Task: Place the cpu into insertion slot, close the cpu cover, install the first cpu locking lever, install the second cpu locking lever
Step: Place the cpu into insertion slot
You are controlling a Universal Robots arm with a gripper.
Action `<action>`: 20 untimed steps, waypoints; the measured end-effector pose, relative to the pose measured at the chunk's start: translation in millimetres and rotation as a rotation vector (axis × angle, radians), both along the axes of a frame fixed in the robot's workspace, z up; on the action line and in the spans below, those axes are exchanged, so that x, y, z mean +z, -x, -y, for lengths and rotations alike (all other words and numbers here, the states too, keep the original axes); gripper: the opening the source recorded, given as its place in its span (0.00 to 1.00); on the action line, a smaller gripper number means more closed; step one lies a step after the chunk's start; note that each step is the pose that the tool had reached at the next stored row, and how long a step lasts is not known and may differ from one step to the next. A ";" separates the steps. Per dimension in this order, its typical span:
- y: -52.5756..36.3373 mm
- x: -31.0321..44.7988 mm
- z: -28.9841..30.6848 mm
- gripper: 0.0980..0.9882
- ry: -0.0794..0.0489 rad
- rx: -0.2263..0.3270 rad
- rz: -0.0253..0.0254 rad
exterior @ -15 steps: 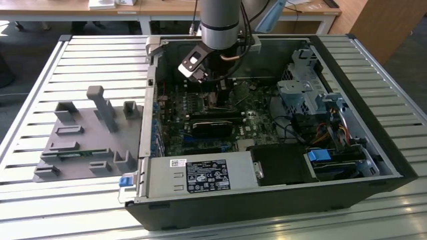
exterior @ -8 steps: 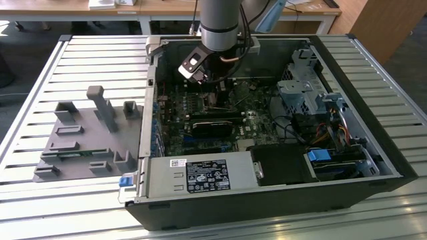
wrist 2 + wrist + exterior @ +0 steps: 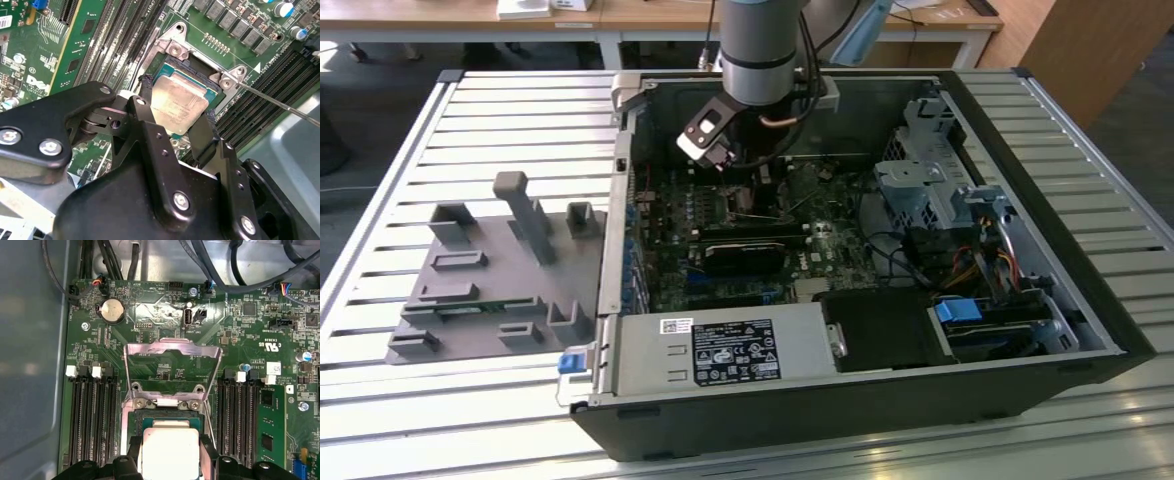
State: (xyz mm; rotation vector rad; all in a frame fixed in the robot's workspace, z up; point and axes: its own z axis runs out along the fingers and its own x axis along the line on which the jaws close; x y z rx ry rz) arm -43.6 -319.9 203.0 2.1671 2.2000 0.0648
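The cpu (image 3: 179, 102), a flat square chip with a tan metallic face, sits between my gripper's (image 3: 178, 111) two black fingers (image 3: 150, 120), which press its opposite edges. It hangs just over the insertion slot (image 3: 197, 67), slightly tilted. In the first wrist view the cpu (image 3: 170, 450) is over the insertion slot (image 3: 170, 419), and the silver cpu cover (image 3: 172, 347) stands flipped open beyond it. A thin locking lever (image 3: 280, 103) sticks out from the slot's corner. In the exterior view the gripper (image 3: 750, 178) reaches down into the open computer case (image 3: 1067, 330) over the motherboard.
Black memory slots (image 3: 92, 415) flank the socket on both sides, one holding a green module (image 3: 270, 430). Cables (image 3: 240, 270) run along the case wall. A black card (image 3: 747, 255) and drive cage (image 3: 934, 190) sit nearby. A grey fixture plate (image 3: 480, 290) lies at the exterior view's left.
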 end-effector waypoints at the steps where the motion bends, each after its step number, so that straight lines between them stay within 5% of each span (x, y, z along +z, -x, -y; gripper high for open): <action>1: 0.0 -0.2 -0.1 0.49 0.000 0.000 -0.0001; 20: -0.2 -7.4 -2.6 0.49 0.000 -0.004 -0.0002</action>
